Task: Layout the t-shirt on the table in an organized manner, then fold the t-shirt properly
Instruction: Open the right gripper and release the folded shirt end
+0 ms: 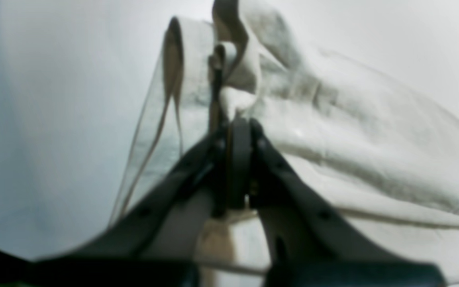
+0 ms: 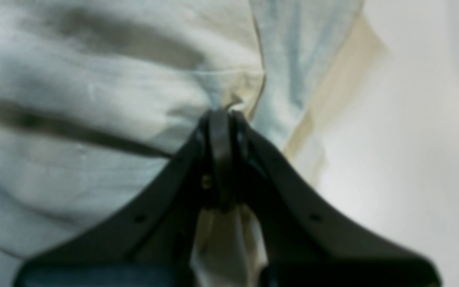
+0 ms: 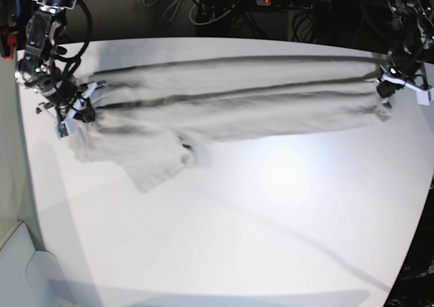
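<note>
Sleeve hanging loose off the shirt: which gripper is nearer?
Right. The right gripper pinches the t-shirt just above the drooping sleeve. The left gripper holds the opposite end, the whole stretched shirt between them.

No readable text, label, brand, number or sign appears in any view. The t-shirt shows only plain, blurred fabric, and the table beneath it is plain white, without markings.

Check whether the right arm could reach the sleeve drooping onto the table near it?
Probably yes: the sleeve lies just beside the right tool, nothing between, but that tool is shut on the t-shirt.
</note>
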Action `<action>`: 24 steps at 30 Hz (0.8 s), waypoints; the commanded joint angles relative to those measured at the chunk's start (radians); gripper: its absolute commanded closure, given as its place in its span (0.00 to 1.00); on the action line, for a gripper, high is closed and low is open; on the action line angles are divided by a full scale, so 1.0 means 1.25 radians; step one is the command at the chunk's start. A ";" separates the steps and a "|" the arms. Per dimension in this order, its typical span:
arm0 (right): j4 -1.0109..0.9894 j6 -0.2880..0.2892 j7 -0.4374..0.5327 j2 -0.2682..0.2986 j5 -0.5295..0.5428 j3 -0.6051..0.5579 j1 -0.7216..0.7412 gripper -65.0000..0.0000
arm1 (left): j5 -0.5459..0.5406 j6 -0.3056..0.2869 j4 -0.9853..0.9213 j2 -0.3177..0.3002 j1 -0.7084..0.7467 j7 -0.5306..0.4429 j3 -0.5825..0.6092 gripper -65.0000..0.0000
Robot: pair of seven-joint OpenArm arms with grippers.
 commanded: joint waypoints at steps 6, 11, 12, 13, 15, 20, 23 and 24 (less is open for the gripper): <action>-0.008 -0.011 -0.063 0.012 -0.056 0.000 -0.005 0.95 | -0.012 -0.003 0.011 -0.018 -0.004 0.046 -0.006 0.58; -0.005 -0.011 -0.058 0.022 -0.056 0.000 -0.007 0.70 | -0.019 -0.003 0.023 -0.019 0.002 0.050 -0.011 0.22; 0.006 -0.011 -0.058 0.023 -0.055 0.000 -0.008 0.66 | -0.019 -0.003 0.023 -0.018 0.002 0.051 -0.026 0.18; 0.022 -0.011 -0.058 0.023 -0.055 0.000 -0.011 0.63 | -0.019 -0.003 0.023 -0.015 0.002 0.051 -0.047 0.15; 0.065 -0.011 -0.064 0.022 -0.055 0.005 -0.018 0.59 | -0.019 -0.003 0.023 -0.014 0.002 0.052 -0.086 0.13; 0.206 -0.011 -0.066 0.022 -0.055 0.006 -0.057 0.59 | -0.019 -0.003 0.023 -0.020 0.000 0.052 -0.133 0.13; 0.230 -0.011 -0.066 0.021 -0.055 0.006 -0.059 0.59 | -0.017 -0.003 0.019 -0.020 -0.003 0.052 -0.134 0.13; 0.230 -0.011 -0.066 0.021 -0.055 0.006 -0.058 0.59 | -0.014 -0.003 0.018 -0.020 -0.004 0.052 -0.134 0.13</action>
